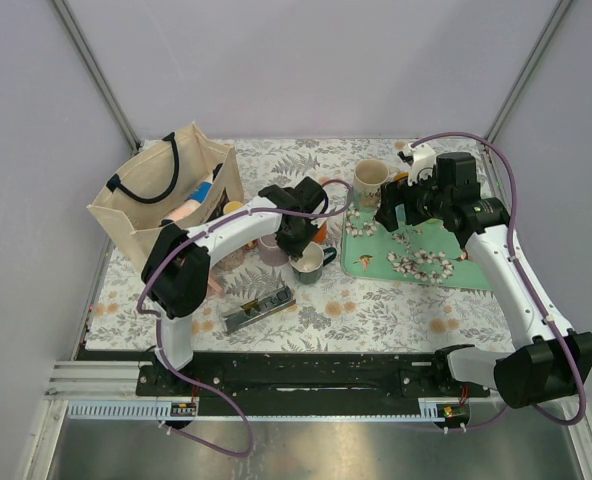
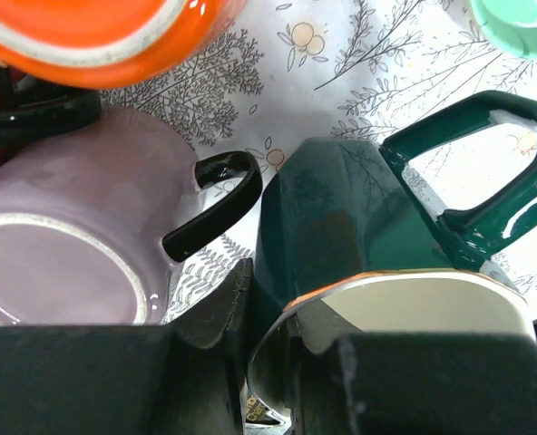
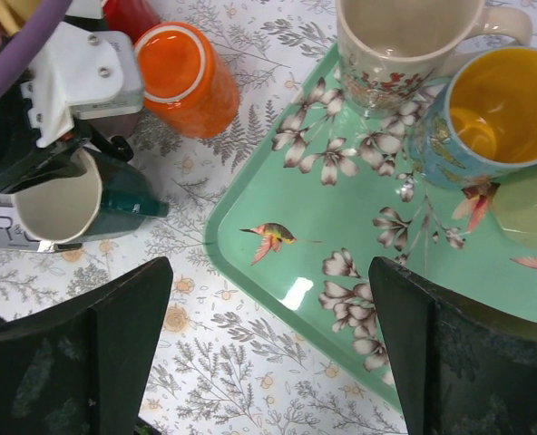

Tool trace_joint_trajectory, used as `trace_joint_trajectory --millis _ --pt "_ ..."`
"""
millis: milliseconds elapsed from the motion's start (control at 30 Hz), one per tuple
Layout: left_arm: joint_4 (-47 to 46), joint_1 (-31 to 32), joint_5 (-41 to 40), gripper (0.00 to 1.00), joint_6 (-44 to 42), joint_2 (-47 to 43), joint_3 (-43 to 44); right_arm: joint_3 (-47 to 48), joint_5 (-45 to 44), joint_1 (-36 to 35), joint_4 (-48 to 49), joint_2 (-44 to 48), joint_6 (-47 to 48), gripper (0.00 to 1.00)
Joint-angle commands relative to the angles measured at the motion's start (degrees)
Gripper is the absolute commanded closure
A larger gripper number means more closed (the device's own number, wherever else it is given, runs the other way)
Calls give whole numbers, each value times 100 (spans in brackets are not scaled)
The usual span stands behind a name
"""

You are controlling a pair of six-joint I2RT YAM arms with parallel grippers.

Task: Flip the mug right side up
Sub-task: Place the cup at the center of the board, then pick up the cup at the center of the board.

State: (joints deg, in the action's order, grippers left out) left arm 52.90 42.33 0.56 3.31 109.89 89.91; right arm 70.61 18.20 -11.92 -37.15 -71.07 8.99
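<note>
On a floral tablecloth [image 1: 376, 310] inside grey walls, the left gripper [image 2: 267, 313] clamps the rim of the green mug [image 2: 341, 217], which sits mouth up, hemmed by a lilac mug [image 2: 96, 208], an orange cup [image 2: 96, 27] and the tray [image 3: 241, 263] edge; the right gripper [image 3: 268, 281] hangs spread above the tray

Dark green mug [image 1: 311, 266], cream interior, angular handle, mouth facing up.

left arm [image 1: 226, 232] white links, black joints | right arm [image 1: 511, 275] same white/black, black wrist block | both bases black, on black base rail [image 1: 296, 378], toward rail's left and right ends | purple cable [image 1: 513, 195] looped along each arm up from rail | left gripper [image 1: 300, 248] black, white housing [image 3: 87, 63] with two screws | right gripper [image 3: 268, 267] flat matte-black fingers [image 3: 114, 344]
</note>
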Motion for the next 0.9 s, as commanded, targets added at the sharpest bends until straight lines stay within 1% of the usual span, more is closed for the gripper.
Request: trace_joint_trajectory --millis 0,33,100,167,200,233,333,433,467,533,600,667,700,733,800,833,867 --pt "-421 -5 392 100 12 15 150 6 482 6 251 14 -152 1" --pt "-413 -14 427 96 -6 24 158 -3 614 -12 252 14 -126 0" --pt "-369 4 541 75 -85 15 211 -47 764 -38 304 49 101 1" --pt "-299 -5 577 60 -164 -2 264 -73 537 -126 313 93 295 0" --pt "-263 -5 560 56 -182 -46 290 -65 527 -143 296 84 418 1" --pt "-237 -14 551 53 -217 -90 308 -21 536 -170 235 67 480 1" --pt "-53 -14 656 49 -287 -265 466 102 571 -354 -20 67 760 5" --pt "115 -93 639 46 -419 -712 633 155 483 -836 -196 163 1244 7" --pt "106 -136 595 43 -402 -966 616 164 492 -1082 -249 181 1419 7" --pt "97 -286 350 39 -454 -1415 563 216 649 -1416 -380 129 1587 8" --pt "62 -505 -228 36 -472 -1863 484 313 834 -1680 -530 -73 1606 12" --pt "-43 -864 -730 30 -437 -2277 396 453 983 -1874 -548 -336 1413 16" --pt "-78 -1154 -828 25 -367 -2418 378 515 1028 -1971 -496 -477 1264 16" --pt "-105 -1487 -820 18 -192 -2558 387 567 1028 -2076 -382 -583 1158 17" --pt "-114 -2102 -602 11 81 -2752 422 638 915 -2374 -259 -828 1166 19" --pt "-114 -2323 -496 2 204 -2814 414 691 836 -2559 -258 -952 1227 19" --pt "-122 -2491 -408 1 292 -2858 396 752 791 -2735 -267 -1092 1262 19"
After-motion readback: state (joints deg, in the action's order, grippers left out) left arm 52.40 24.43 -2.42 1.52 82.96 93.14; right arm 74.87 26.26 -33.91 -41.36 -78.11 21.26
